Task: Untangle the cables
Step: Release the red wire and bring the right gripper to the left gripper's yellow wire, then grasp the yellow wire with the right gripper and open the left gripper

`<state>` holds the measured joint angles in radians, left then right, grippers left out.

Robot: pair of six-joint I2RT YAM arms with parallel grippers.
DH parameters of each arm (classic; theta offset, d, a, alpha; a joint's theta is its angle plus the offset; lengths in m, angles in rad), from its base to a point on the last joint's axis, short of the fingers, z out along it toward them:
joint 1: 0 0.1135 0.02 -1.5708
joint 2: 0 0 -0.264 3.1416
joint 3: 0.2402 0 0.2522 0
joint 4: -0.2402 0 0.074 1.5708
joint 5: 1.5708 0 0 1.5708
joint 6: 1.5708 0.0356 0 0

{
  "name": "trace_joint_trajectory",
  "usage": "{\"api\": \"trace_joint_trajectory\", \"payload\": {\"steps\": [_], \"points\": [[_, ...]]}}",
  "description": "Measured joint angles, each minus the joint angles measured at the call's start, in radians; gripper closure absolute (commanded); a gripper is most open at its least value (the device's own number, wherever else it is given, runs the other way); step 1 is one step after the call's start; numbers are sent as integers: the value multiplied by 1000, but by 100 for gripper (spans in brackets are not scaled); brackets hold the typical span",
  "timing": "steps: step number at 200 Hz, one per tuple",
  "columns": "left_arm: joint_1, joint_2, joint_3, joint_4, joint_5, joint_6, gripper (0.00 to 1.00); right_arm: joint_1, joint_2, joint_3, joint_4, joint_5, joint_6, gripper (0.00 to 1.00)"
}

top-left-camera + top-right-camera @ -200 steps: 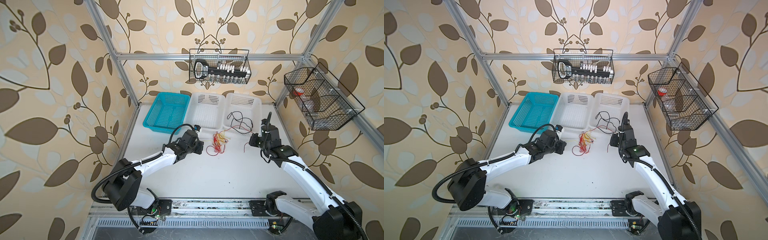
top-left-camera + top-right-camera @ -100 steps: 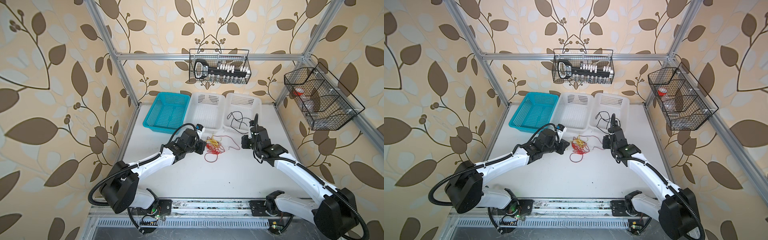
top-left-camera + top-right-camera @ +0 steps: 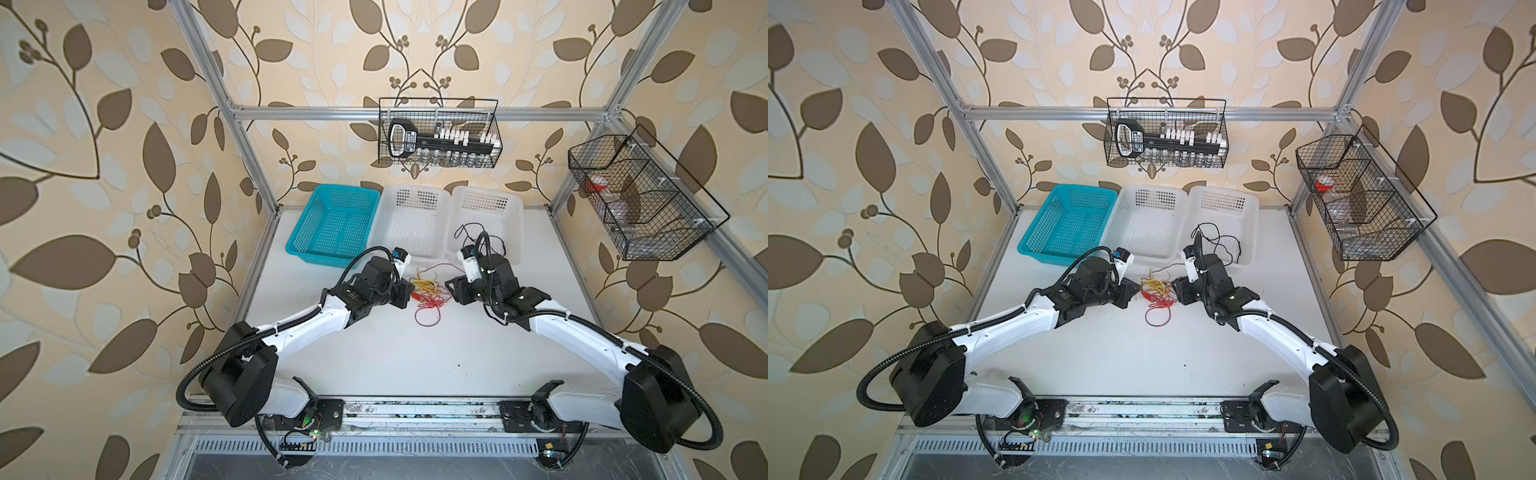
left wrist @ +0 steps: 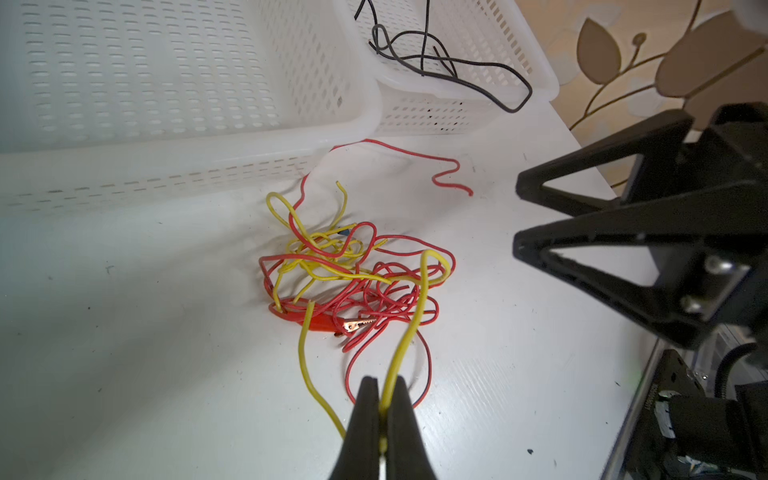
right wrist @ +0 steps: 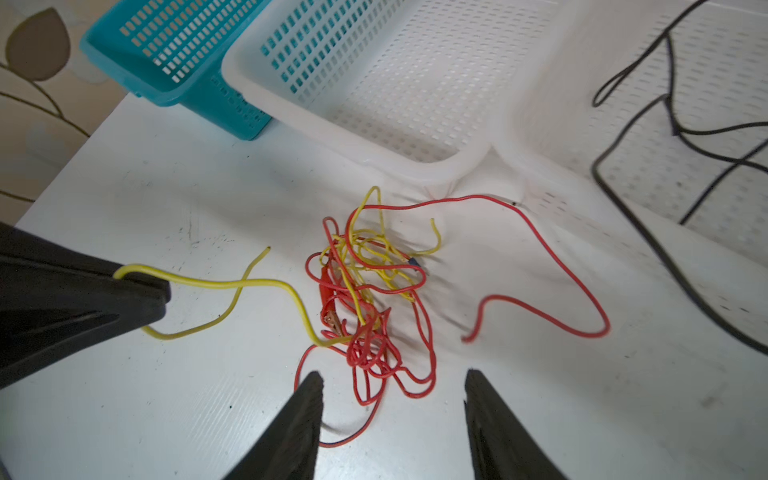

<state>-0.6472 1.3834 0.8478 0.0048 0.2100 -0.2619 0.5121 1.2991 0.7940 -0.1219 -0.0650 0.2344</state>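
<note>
Your left hand (image 4: 381, 384) is clamped on the yellow cable (image 4: 415, 316); your right hand (image 5: 392, 372) hangs open above the tangle (image 5: 365, 299), which lies on the table (image 5: 166, 395) just in front of the middle white basket (image 5: 453, 166). Lower the right hand onto a red cable (image 5: 557, 255) loop at the clump's edge, close firmly, then draw the yellow slowly away from that basket, pausing if the whole clump drags. The black cable (image 5: 648, 237) lies apart, in the neighbouring white basket (image 5: 715, 50).

In both top views a teal basket (image 3: 347, 190) and two white baskets (image 3: 415, 192) sit side by side on the white table (image 3: 395, 353), mid-frame; one wire rack (image 3: 384, 124) hangs upper centre, another wire rack (image 3: 706, 216) upper right
</note>
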Motion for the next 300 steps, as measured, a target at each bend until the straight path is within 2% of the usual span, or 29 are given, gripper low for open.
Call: {"api": "trace_joint_trajectory", "payload": {"steps": [52, 68, 102, 114, 134, 143, 159, 167, 180, 191, 251, 300], "points": [[0, 1, 11, 0, 11, -1, 100, 50, 114, 13, 90, -70, 3, 46], [0, 2, 11, 0, 19, -1, 100, 63, 146, 27, 112, -75, 9, 56], [0, 2, 11, -1, 19, -1, 100, 77, 186, 63, 135, -74, 23, 93], [0, 2, 14, -3, 18, -1, 100, 77, 187, 66, 137, -66, 31, 100], [1, 5, 21, -4, 15, -1, 100, 77, 187, 66, 140, -59, 38, 100], [1, 6, 21, -4, 14, -1, 93, 77, 186, 66, 140, -57, 39, 100], [1, 11, 21, -5, 11, -8, 70, 77, 178, 66, 135, -47, 46, 100], [1, 13, 21, -5, 8, -1, 53, 77, 167, 66, 127, -44, 50, 100], [0, 13, 21, -8, -1, -1, 21, 74, 147, 66, 114, -43, 59, 100], [1, 13, 21, -8, -6, -2, 2, 66, 128, 67, 108, -48, 68, 100], [0, 12, 19, -8, -46, -2, 1, -32, 50, 74, 85, -135, 122, 100], [1, -9, -19, -4, -71, -18, 1, -48, -32, 74, 81, -191, 151, 100]]}}
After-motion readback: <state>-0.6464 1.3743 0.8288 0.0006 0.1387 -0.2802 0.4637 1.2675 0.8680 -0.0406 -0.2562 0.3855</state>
